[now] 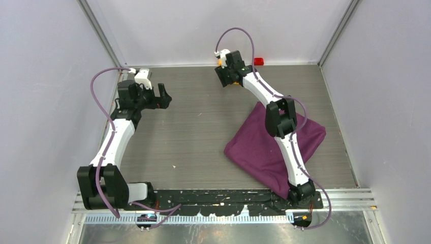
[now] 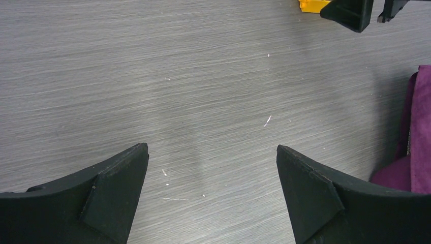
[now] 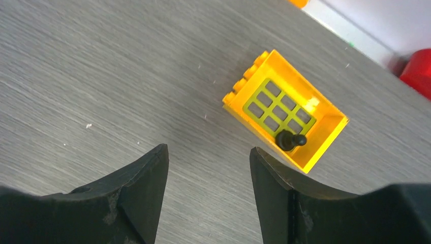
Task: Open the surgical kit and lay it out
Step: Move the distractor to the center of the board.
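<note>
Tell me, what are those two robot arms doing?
Neither arm holds anything right now. The left gripper hangs open over the table. The right gripper is open too, reaching far back, close to a yellow toy brick but not touching it. The purple cloth lies bundled on the right side, not yet opened, so the kit isn't laid out.

One purple cloth (image 1: pixel 251 152) lies bundled at 4 o'clock on the one bench (image 1: pixel 193 147). Three bricks sit near 12 o'clock: one yellow brick (image 3: pixel 284 117), one red brick (image 1: pixel 258 61) and one orange brick (image 3: pixel 300 2), seen only as a sliver at the right wrist view's edge. Two grippers show: left gripper (image 2: pixel 212 150), right gripper (image 3: pixel 208 152).
</note>
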